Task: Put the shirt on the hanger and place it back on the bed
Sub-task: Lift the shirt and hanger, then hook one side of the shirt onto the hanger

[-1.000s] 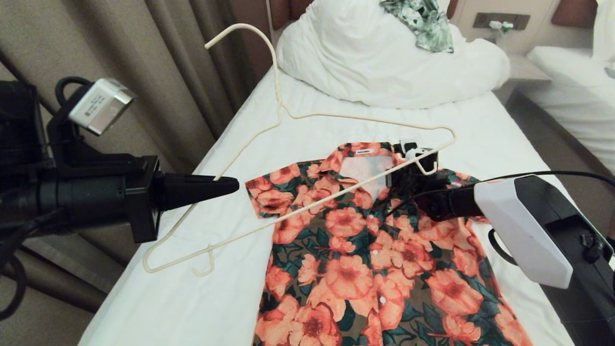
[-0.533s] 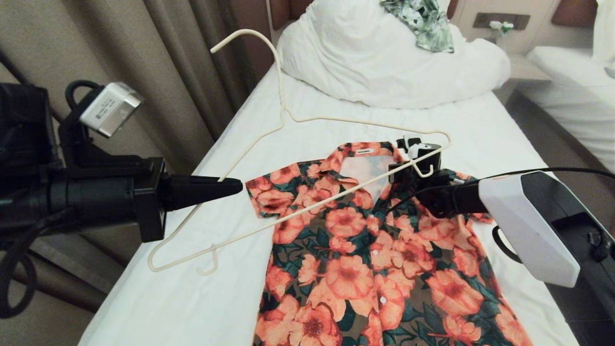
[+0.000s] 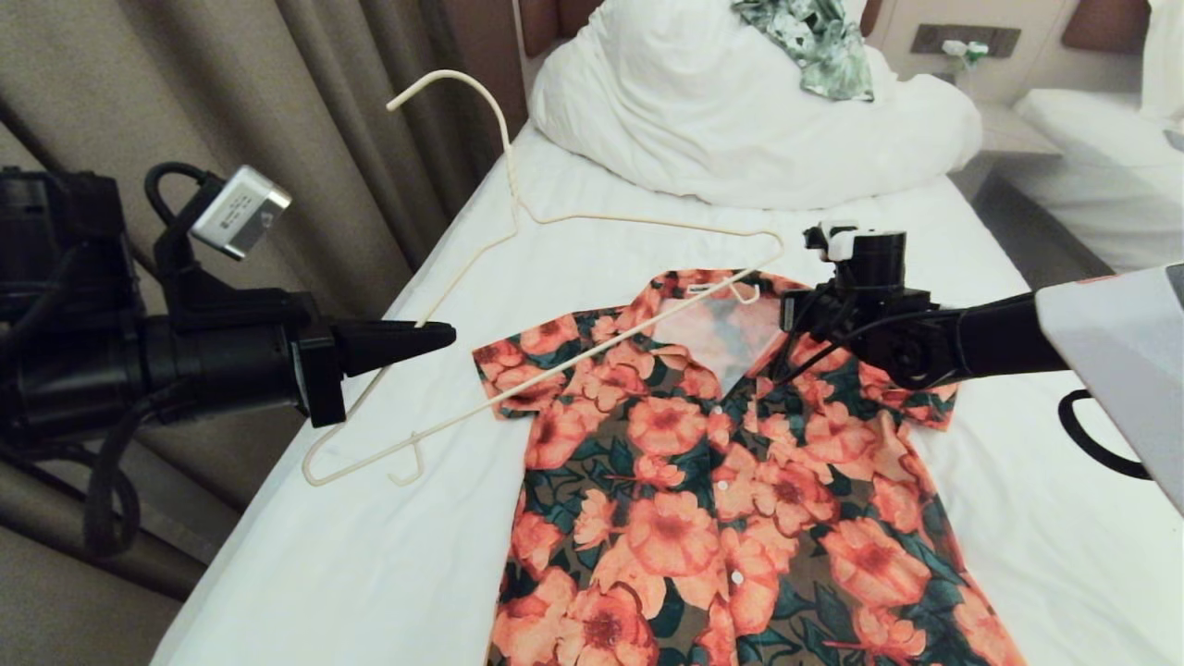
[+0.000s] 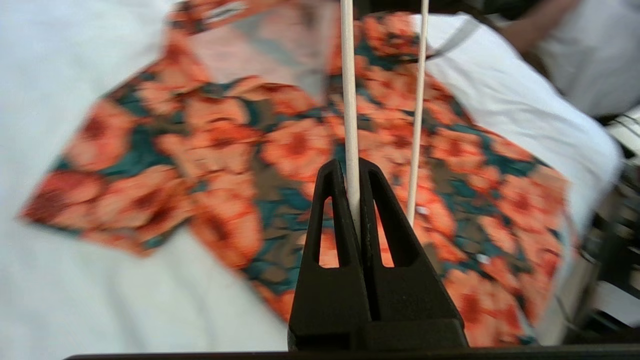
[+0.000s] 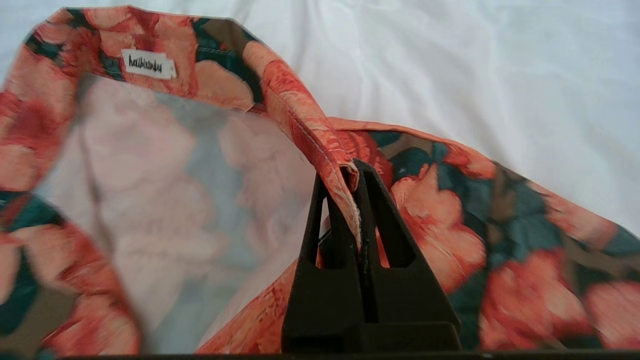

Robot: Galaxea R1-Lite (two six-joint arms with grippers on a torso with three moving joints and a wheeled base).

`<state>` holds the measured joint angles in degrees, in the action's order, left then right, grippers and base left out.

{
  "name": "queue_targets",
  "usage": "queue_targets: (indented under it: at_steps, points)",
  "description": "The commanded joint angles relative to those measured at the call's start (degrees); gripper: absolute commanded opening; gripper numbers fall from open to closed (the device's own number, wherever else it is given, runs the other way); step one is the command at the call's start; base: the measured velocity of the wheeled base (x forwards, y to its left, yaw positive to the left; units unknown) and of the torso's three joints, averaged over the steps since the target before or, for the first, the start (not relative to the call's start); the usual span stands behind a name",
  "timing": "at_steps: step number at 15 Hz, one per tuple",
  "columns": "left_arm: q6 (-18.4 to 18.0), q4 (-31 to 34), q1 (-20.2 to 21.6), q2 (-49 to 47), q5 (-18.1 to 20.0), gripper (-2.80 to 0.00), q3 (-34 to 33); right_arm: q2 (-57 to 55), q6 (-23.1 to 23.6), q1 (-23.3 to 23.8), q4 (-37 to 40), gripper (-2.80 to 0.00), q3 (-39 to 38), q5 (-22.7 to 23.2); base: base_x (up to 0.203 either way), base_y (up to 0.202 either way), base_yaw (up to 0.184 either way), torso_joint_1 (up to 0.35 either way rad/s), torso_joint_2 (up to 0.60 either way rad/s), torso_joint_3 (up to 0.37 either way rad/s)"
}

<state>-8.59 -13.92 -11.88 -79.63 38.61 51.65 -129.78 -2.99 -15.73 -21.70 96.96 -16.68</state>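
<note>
The long single bed with its plain white sheet (image 3: 573,277) fills the middle of the head view, running from the bottom edge up to the bunched white duvet and pillow (image 3: 740,120) at top centre. On that duvet lies a small green-and-white leaf-print garment (image 3: 814,42). Heavy beige curtains (image 3: 231,102) hang down the upper left of the frame.

Spread flat on the sheet, lower centre to lower right, is the short-sleeved button-up shirt with big orange-pink flowers on dark green and brown (image 3: 684,499), collar open toward the pillow, white neck label showing.

Over on the left of the frame, the left gripper (image 3: 444,335) points in toward the bed, its black jaws pinched together on the thin cream-white wire hanger (image 3: 462,268). The left wrist view shows it plainly: one wire strand squeezed between the two fingers (image 4: 332,235). The hanger is held up off the sheet, hook high at upper centre-left, its far shoulder tip reaching just over the shirt's collar.

On the right, the right gripper (image 5: 357,172) comes in from the right edge of the head view, jaws clamped tight on the collar edge of the shirt, lifting that fold of fabric slightly off the sheet.
</note>
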Motion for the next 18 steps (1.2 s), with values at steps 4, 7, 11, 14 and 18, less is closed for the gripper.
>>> queue_targets:
  at_steps: [4, 7, 11, 14, 18]
  points:
    - [-0.19, -2.24, 5.99, -3.78, 0.24, -2.8, 0.56, 11.51, -0.87, 0.64, 1.13, -2.8, -8.58, 0.05, 0.0, 0.0, 0.0, 0.0, 0.0, 0.0]
    - [-0.56, -2.33, 5.09, -6.79, 0.23, -2.8, 0.64, 15.13, -1.57, 0.65, 1.75, -2.8, -9.77, 0.09, 0.0, 0.0, 0.0, 0.0, 0.0, 0.0]
    - [-1.95, -2.31, 1.33, -9.08, 0.18, -2.8, 0.26, 18.24, -1.76, -0.57, 4.1, -2.8, -10.19, 0.44, 0.0, 0.0, 0.0, 0.0, 0.0, 0.0]
    - [-1.95, -2.88, -3.05, -10.75, -0.06, -2.8, -0.81, 20.31, -1.76, -2.78, 4.12, -2.8, -11.86, 0.42, 0.0, 0.0, 0.0, 0.0, 0.0, 0.0]
    - [-1.95, -7.26, -6.02, -12.81, -4.3, -2.8, -2.59, 24.1, -1.69, -7.26, 4.2, -2.8, -15.48, 0.42, 0.0, 0.0, 0.0, 0.0, 0.0, 0.0]
